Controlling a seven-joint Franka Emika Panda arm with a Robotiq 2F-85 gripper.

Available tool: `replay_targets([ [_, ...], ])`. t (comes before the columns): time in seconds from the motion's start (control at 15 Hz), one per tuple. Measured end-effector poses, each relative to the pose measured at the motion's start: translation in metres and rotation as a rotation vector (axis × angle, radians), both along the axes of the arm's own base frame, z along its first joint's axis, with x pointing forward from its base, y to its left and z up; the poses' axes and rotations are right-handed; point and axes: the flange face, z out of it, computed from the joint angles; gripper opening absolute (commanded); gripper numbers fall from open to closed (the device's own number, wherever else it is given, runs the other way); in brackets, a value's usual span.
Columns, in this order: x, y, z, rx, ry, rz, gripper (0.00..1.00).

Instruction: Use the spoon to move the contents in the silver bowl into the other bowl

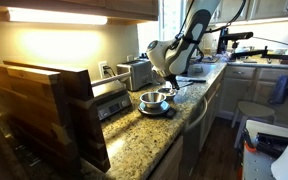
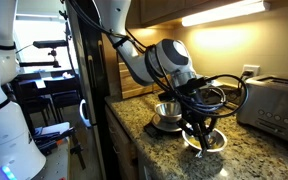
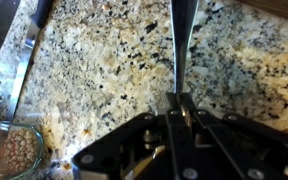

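A speckled granite countertop (image 3: 104, 70) runs along the wall of a home kitchen, lit from above by a light strip (image 1: 54, 17) fixed beneath the upper cabinets; a stack of wooden boards (image 1: 44, 100) fills the near end of the surface in an exterior view, and a steel toaster (image 1: 136, 72) stands against the wall beyond it; the Panda arm (image 1: 189, 40) bends down over the middle of the counter, trailing black cables. The silver bowl (image 2: 167, 108) sits on a dark plate (image 2: 162, 127) near the counter's front edge, in front of the toaster, and shows in both exterior views; what lies inside it is too small to make out. Just beside it, on the bare stone, stands a second metal bowl (image 2: 206, 141), with the arm's tool end hanging directly over it. In the wrist view the gripper (image 3: 179, 100) has its jaws pressed together on the handle of the spoon (image 3: 182, 45), which runs as a thin bright strip away from the fingers across the granite; the spoon's scoop end does not show. At the lower corner of that same view the rim of a bowl (image 3: 9, 150) enters, holding small reddish-brown grains; this is a glass one, as its clear rim shows.
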Motion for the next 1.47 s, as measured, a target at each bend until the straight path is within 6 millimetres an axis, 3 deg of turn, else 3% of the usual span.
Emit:
replay_targets([
  [1.47, -0.0004, -0.0034, -0.0082, -0.055, 0.015, 0.042, 0.07],
])
